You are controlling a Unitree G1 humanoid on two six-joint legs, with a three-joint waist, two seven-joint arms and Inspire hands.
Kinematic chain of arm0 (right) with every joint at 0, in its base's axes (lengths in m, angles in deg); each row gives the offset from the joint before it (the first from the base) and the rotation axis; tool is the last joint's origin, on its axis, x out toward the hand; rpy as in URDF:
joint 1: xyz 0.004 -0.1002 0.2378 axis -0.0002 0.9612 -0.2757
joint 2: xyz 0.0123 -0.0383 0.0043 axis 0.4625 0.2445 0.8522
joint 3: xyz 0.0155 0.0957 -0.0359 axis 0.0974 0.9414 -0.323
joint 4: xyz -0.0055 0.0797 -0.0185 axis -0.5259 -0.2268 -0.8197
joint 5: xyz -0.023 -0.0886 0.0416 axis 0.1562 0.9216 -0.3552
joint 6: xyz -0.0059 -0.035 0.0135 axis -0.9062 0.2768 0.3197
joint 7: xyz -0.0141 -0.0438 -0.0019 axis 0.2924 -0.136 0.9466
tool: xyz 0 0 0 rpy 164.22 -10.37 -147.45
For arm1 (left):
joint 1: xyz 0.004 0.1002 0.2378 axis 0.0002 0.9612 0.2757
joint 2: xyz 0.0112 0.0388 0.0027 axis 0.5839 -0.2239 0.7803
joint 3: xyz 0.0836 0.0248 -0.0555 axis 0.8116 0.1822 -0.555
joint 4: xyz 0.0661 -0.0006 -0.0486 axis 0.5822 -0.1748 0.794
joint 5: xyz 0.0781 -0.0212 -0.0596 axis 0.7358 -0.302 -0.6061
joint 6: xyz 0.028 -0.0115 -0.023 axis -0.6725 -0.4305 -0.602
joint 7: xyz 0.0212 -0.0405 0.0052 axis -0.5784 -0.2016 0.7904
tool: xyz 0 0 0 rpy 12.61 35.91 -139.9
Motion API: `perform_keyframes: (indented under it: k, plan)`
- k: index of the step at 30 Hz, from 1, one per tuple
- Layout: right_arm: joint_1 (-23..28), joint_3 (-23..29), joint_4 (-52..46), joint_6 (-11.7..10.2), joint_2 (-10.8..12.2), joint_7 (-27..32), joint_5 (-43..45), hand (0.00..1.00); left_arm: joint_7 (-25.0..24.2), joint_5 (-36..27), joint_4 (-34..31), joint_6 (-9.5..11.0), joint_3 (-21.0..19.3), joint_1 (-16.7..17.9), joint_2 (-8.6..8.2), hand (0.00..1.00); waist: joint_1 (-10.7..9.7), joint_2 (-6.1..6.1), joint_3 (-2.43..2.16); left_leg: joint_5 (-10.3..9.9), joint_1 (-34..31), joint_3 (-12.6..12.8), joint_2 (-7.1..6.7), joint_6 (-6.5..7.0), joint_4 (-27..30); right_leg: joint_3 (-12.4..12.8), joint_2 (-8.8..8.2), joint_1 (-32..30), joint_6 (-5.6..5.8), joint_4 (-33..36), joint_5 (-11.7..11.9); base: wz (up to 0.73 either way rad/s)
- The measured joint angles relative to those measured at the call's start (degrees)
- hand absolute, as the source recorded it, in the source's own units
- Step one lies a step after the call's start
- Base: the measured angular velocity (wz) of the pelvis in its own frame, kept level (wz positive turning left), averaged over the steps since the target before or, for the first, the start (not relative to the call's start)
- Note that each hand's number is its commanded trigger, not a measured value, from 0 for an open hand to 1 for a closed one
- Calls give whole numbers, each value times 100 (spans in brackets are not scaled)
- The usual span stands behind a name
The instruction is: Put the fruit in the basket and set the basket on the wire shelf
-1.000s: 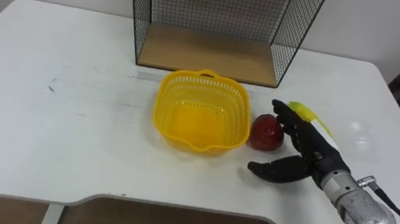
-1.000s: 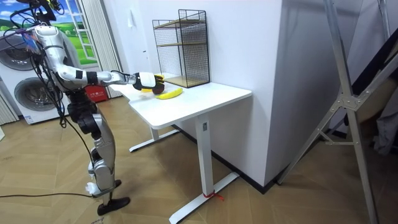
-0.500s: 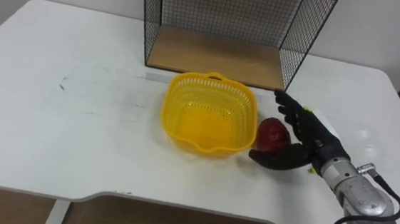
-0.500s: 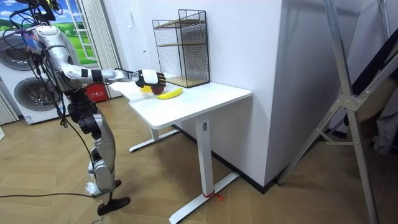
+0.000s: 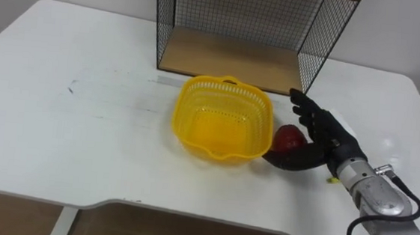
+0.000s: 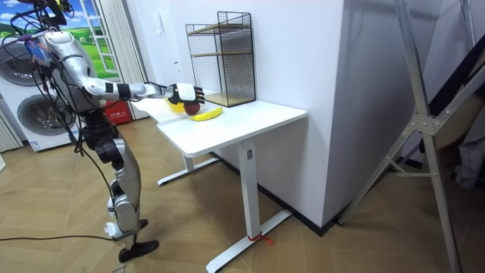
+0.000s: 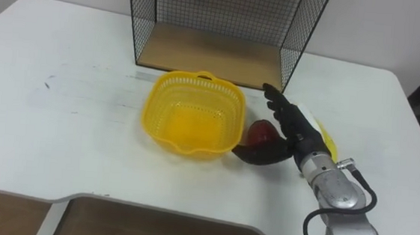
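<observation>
Evidently the right hand (image 5: 327, 142) lies low on the desk (image 5: 65, 144) to bracket the apple (image 5: 287, 136): its fingers reach straight past the far side and the thumb curves along the near side, so the grasp looks open rather than clenched. The apple rests on the desk, just beside the yellow basket (image 5: 183, 108), a short lift from its rim. Being round, it has no long axis to align. The basket is empty, mouth up, in front of the wire shelf (image 5: 230, 55). Of the 2 fruits, the banana (image 7: 325, 140) lies beyond the hand, its long axis running roughly along the fingers, from the shelf toward the near edge.
</observation>
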Motion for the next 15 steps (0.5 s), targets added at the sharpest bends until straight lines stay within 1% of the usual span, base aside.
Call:
perform_keyframes:
  k: [5, 15]
  plan:
    - [-27, 0, 203, 13, 0, -1, 0, 0, -38, -1, -2, -21, 1, -5, 0, 0, 3, -14, -10, 0, 0, -15, -1, -1, 2, -29, -5, 8, 0, 0, 0, 0]
    - [-28, 0, 438, 13, 0, 2, 0, 0, -52, -1, 1, -28, 1, -7, 1, 0, 8, -18, -1, 1, 8, -62, -3, -1, 32, -43, -7, 40, 0, -4, 0, 0]
